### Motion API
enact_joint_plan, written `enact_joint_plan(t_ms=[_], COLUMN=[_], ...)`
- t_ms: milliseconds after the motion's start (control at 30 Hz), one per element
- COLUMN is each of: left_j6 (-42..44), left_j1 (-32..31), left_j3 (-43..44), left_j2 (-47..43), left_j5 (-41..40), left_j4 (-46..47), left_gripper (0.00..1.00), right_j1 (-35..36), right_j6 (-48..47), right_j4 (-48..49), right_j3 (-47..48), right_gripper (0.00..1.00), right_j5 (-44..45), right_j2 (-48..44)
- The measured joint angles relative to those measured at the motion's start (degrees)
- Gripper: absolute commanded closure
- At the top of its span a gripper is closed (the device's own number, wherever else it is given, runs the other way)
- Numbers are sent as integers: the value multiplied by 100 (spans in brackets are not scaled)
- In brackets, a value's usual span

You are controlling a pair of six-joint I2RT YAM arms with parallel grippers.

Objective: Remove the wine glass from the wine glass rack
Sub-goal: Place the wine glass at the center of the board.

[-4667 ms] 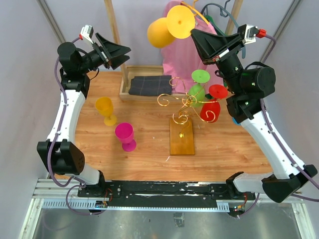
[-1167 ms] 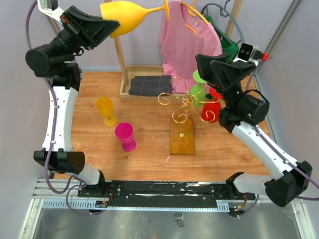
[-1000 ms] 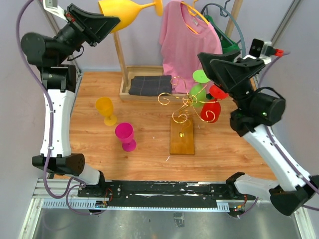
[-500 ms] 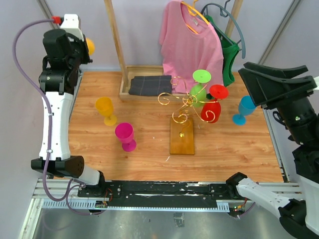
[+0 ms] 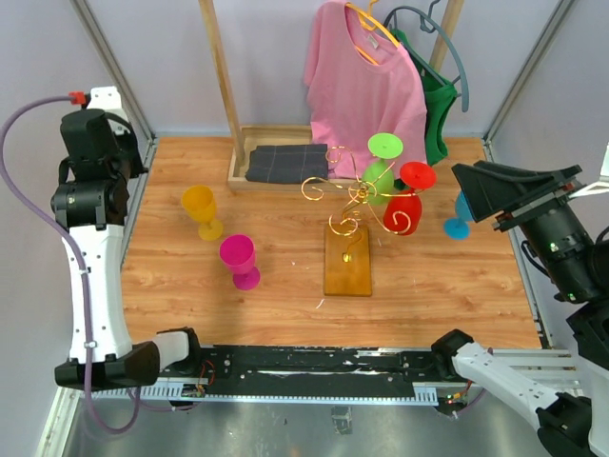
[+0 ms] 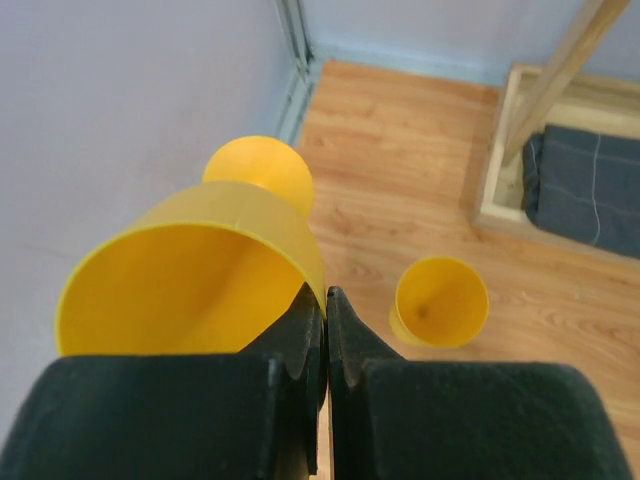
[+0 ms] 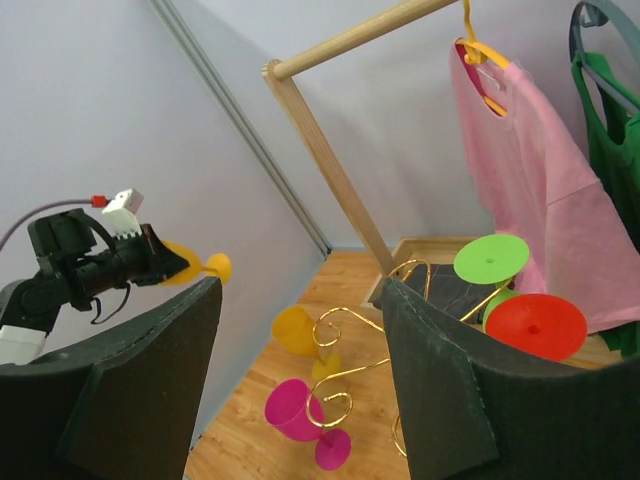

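My left gripper (image 6: 326, 292) is shut on the rim of a yellow wine glass (image 6: 190, 270), held on its side by the left wall, above the table's far left; the top view hides this glass behind the left arm (image 5: 90, 181). The wine glass rack (image 5: 347, 259), gold wire on a wooden block, stands mid-table. A green glass (image 5: 383, 152) and a red glass (image 5: 409, 195) hang on it upside down. My right gripper (image 5: 481, 195) is open and empty, right of the rack and apart from it.
A yellow glass (image 5: 202, 211) and a pink glass (image 5: 240, 259) stand left of the rack. A blue glass (image 5: 460, 217) stands partly behind my right gripper. At the back are a wooden tray (image 5: 236, 157) with dark cloth, a clothes rack pole (image 5: 217, 76) and a pink shirt (image 5: 366, 81).
The left arm swung from high over the back down to the left wall, now gripping the yellow glass. The right arm drew back to the right, away from the rack, its jaws widening.
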Motion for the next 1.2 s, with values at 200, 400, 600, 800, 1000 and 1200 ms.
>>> enact_joint_plan(t_ms=[200,400,600,800,1000,1200], left_j6=[-407,-490,-485,-481,-472,-433], left_j1=[695,789,796,796,796,796], left_j3=[-1110,-1637,-2044,-2420,-2693,-2983], left_j2=[-11,363,426,505,710,855], left_j5=[1056,1722,1827,1836,1845,1840], left_j4=[-55,-31,122,317,492,610], left_gripper=[100,100,100,100,100,100], right_j1=[0,0,0,0,0,0], right_j6=[-59,-57,-59,-83,-131,-144], right_j4=[-247,-374,-411,-466,-496,-505], right_j3=[68,68,68,68,68,68], right_gripper=[33,32,32,32,32,32], right_j5=[186,315,424,485,485,485], right_j2=[-192,-321,-442,-442,-363,-306])
